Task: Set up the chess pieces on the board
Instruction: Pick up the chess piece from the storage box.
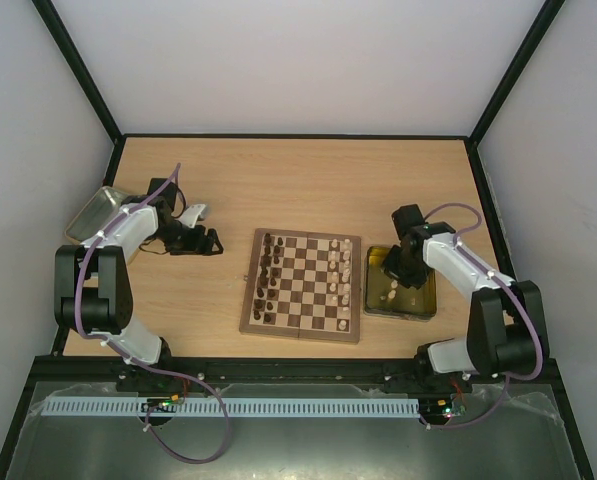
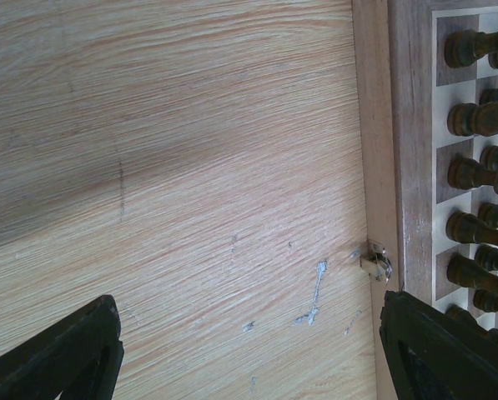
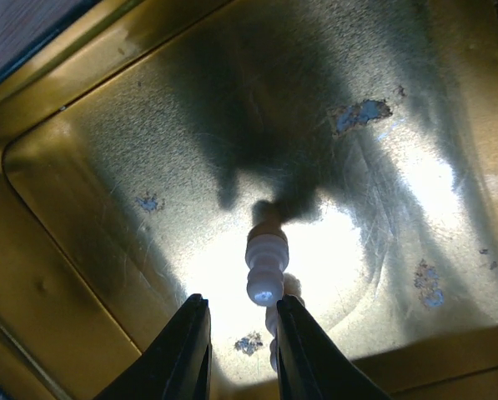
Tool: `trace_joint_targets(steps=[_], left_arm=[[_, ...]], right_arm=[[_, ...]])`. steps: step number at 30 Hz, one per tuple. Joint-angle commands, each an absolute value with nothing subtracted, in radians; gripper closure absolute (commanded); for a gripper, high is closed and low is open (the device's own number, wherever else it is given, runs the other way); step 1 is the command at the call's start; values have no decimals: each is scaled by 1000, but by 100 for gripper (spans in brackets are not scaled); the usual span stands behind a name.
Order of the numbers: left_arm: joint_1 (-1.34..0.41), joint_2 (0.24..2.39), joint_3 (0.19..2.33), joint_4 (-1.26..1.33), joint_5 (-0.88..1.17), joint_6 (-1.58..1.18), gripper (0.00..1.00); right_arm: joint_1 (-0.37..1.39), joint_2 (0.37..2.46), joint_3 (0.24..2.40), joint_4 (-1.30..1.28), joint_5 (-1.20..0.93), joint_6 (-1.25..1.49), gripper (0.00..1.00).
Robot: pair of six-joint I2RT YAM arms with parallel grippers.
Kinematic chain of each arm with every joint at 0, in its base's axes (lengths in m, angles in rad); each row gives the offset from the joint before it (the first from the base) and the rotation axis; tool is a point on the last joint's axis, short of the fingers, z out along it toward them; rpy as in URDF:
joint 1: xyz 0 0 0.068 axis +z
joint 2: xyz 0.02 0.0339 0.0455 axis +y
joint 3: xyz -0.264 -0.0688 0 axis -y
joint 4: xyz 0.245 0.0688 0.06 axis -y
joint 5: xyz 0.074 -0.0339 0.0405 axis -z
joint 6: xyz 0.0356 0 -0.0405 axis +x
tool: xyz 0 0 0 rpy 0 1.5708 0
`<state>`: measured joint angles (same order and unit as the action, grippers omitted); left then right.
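Right claw (image 3: 242, 302): part open and empty, a pale piece (image 3: 265, 268) just ahead of the fingertips. The piece lies on the floor of the yellow tray (image 3: 382, 208) beneath the claw. The claw's shadow falls on the tray floor straight ahead of the tips. Chipped patches in the tray's coating lie ahead of the claw and off to one side. Seen from above, a few loose pale pieces (image 1: 389, 293) lie in the same tray, just beside the claw on its board side.

Board (image 1: 303, 285): to the left of the right claw, just beside the tray; touching it or not, cannot tell. Pale pieces (image 1: 344, 275) stand along the board edge nearest this claw. Dark pieces (image 1: 268, 278) stand along the opposite edge, nearest the other claw.

Left claw (image 2: 249, 308): released, jaws spread wide over plain table (image 2: 190, 167). The board's brown border and a small metal clasp (image 2: 375, 260) lie just beside its board-side finger. Rows of dark pieces stand just beyond that border. A grey tray (image 1: 93, 215) sits behind this claw, on the side away from the board, well apart.
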<state>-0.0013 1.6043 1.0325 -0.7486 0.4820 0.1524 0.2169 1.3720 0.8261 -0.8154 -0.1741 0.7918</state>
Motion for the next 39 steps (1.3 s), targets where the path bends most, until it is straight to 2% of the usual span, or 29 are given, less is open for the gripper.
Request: trace_joint_targets(steps=[1, 4, 15, 29, 39], left_arm=[[-2, 1598, 1026, -759, 477, 149, 15], [-2, 1598, 1026, -759, 477, 149, 15], [-2, 1606, 1026, -760, 482, 152, 15], [-2, 1614, 1025, -761, 489, 155, 15], [-2, 1613, 1025, -761, 490, 155, 15]], right_arm=[[199, 1397, 806, -778, -185, 772, 79], [183, 1407, 792, -769, -190, 765, 80], [161, 1425, 791, -772, -189, 737, 98], [173, 1341, 908, -947, -158, 680, 98], [406, 1343, 1137, -1093, -149, 770, 98]])
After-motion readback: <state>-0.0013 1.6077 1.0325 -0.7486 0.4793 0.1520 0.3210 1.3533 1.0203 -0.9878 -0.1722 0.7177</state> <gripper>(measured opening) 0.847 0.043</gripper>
